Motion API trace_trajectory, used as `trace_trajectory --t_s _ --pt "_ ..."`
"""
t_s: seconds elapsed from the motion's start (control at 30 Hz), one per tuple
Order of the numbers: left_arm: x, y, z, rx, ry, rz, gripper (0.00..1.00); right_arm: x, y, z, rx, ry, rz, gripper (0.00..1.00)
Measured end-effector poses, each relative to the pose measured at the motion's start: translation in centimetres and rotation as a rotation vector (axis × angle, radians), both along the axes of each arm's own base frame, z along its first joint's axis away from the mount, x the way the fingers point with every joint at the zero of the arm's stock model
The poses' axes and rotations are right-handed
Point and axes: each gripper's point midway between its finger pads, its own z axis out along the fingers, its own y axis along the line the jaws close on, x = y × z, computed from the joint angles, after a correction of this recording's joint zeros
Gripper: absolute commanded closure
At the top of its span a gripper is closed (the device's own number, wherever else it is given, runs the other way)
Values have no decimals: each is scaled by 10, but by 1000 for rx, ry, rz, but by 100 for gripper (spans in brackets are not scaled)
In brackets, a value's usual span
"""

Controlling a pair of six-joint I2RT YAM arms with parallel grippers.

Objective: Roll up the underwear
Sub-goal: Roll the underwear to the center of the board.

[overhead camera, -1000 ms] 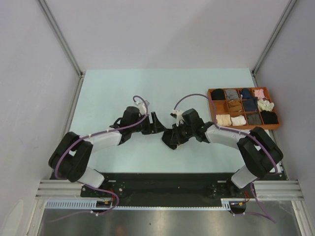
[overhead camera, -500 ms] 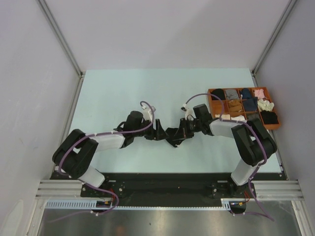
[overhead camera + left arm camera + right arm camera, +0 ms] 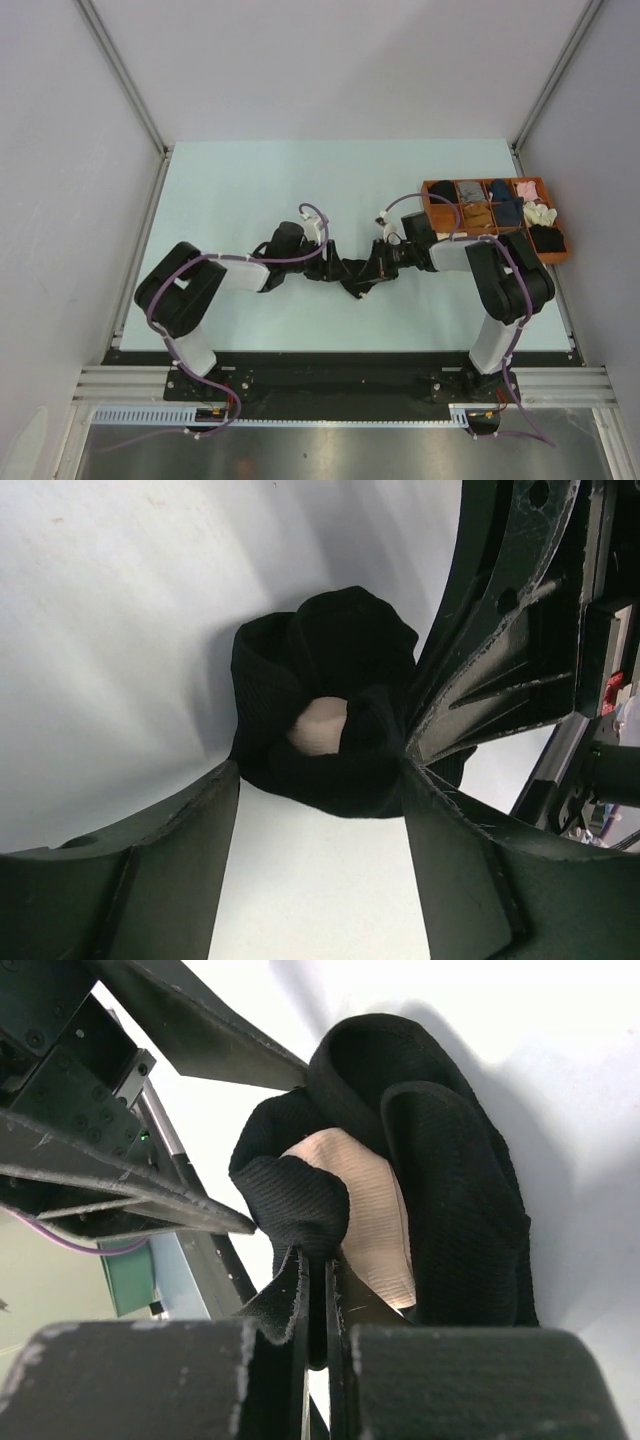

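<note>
Black ribbed fabric is seen bunched into a loose bundle: the black briefs (image 3: 352,272) are laid near the middle of the pale table (image 3: 230,190), with a patch of beige waistband (image 3: 365,1215) exposed at the core. A fold is pinched between the nearly closed fingers of the right gripper (image 3: 318,1290). The left gripper (image 3: 318,768) is set with fingers spread wide, one on either side of the bundle. A compartmented orange tray (image 3: 480,181) of folded garments is placed well apart, at the table's right edge.

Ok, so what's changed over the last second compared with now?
The left gripper, open, has moved right until it straddles the black underwear. The right arm's elbow swung inward and away from the near edge. The right gripper stays shut on the black underwear; the tray of rolled clothes has not moved.
</note>
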Motion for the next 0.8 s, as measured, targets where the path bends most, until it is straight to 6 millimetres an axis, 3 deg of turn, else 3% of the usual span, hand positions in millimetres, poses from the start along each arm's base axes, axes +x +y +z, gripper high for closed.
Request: trace_trajectory --t_s 0.13,0.17,0.2,0.27,0.4,0.5,0.6,0.8 --pt "3 -4 -4 -11 6 5 59 1 -1 -1 4 4 0 100" --pt "3 -5 -5 -20 9 3 71 1 -1 0 4 2 -1 97" --pt "4 -8 -4 -27 10 0 77 2 -2 0 4 1 -2 93" --pt "5 -12 -2 -42 5 -7 89 3 -3 0 0 -2 -4 73" --pt "9 -18 -1 -44 3 -11 91 8 -5 -1 -22 -22 -6 42" --pt "12 -20 0 -31 6 -13 92 13 -9 3 -39 -38 -14 32" --pt "14 -23 0 -11 4 -18 92 18 -15 11 -61 -66 -35 24" --pt "15 -27 0 30 -11 -30 94 37 -38 24 -101 -125 -110 22"
